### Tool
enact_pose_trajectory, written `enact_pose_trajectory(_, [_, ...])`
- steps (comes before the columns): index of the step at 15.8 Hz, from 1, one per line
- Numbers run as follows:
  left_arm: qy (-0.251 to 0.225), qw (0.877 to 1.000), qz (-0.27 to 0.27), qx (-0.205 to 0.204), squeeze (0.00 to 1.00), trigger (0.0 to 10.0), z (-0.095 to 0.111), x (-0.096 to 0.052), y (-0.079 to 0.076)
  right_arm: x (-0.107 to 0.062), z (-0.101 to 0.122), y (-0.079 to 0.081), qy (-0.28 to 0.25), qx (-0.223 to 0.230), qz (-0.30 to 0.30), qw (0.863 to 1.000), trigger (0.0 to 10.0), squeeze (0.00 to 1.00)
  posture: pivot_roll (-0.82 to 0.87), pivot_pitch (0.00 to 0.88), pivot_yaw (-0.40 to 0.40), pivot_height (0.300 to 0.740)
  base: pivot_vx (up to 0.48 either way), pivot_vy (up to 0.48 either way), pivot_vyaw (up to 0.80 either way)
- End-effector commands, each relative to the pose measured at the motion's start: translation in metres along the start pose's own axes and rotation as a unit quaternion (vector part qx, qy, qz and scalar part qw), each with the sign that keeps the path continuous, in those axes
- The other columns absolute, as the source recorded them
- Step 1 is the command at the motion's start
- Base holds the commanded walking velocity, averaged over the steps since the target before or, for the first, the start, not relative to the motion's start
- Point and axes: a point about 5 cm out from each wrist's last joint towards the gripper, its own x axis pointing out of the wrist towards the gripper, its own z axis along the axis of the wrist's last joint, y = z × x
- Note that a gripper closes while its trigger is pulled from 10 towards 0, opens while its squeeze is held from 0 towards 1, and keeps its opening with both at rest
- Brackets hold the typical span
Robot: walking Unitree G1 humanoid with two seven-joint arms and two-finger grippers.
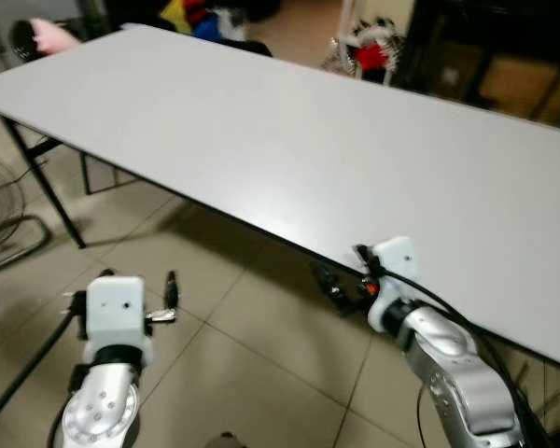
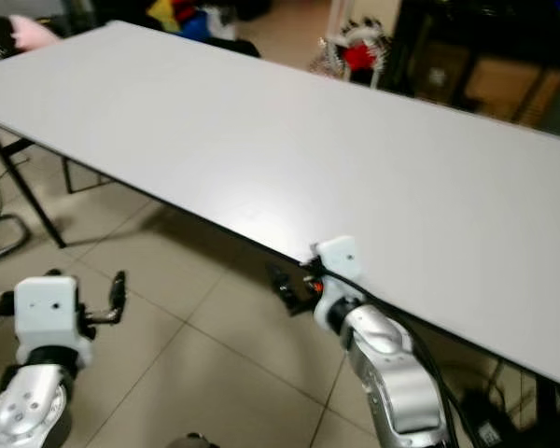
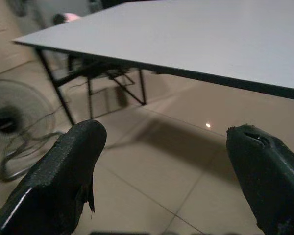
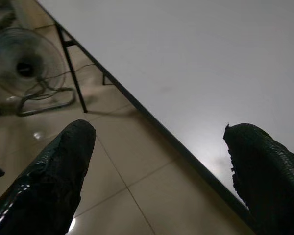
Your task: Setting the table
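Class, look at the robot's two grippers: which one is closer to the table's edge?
The right gripper: it sits just at the near edge of the white table, while the left gripper hangs over the tiled floor, well short of the edge.

1. The two head views look forward and down from above onto the grey table [image 1: 355, 159], whose near edge runs from ten o'clock to four o'clock, with tiled floor [image 1: 261, 355] below.
2. The left wrist view sits just above the level of the tabletop, facing its edge and a floor fan [image 3: 12, 122].
3. The right wrist view looks down, close over the table edge; it shares table, floor and fan with the left wrist view.
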Motion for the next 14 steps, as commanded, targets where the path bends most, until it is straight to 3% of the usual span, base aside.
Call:
enact_pose_trajectory(1, [-0.014,1.0,0.001,0.008,0.0,10.0,0.005,-0.001,-0.003,-0.002,0.0,-0.008,0.004,0.005,-0.013,1.0,10.0,0.46,-0.04,0.017,0.0,0.74,0.0,0.0,0.8])
enact_pose_trajectory(2, [-0.015,1.0,0.007,0.015,0.0,10.0,0.004,-0.001,-0.002,-0.003,-0.002,-0.012,0.005,0.009,-0.027,1.0,10.0,0.4,-0.04,0.016,0.003,0.74,0.0,0.0,0.8])
enact_pose_trajectory(4, [-0.019,0.999,0.007,0.024,0.0,10.0,0.005,0.001,-0.002,-0.007,-0.002,-0.018,-0.004,0.012,-0.06,0.998,10.0,0.4,-0.05,0.017,0.02,0.74,0.0,0.0,0.8])
enact_pose_trajectory(8, [-0.056,0.997,-0.057,0.015,0.0,10.0,0.014,0.019,-0.014,-0.029,-0.002,-0.045,-0.035,0.01,-0.186,0.982,10.0,0.39,-0.12,0.023,0.115,0.74,0.0,0.0,0.8])
enact_pose_trajectory(10, [-0.069,0.995,-0.075,0.002,0.0,10.0,0.012,0.022,-0.013,-0.037,-0.001,-0.049,-0.038,-0.009,-0.189,0.981,10.0,0.09,-0.14,0.028,0.134,0.74,0.0,0.0,0.8])
enact_pose_trajectory(11, [-0.068,0.995,-0.073,0.001,0.0,10.0,0.01,0.022,-0.011,-0.038,-0.001,-0.051,-0.037,-0.012,-0.19,0.981,10.0,0.0,-0.14,0.029,0.127,0.74,0.0,0.0,0.8])
enact_pose_trajectory(14, [-0.065,0.996,-0.066,0.005,0.0,10.0,0.007,0.013,-0.005,-0.038,0.0,-0.05,-0.037,-0.036,-0.171,0.984,10.0,0.0,-0.13,0.028,0.094,0.74,0.0,0.0,0.8])
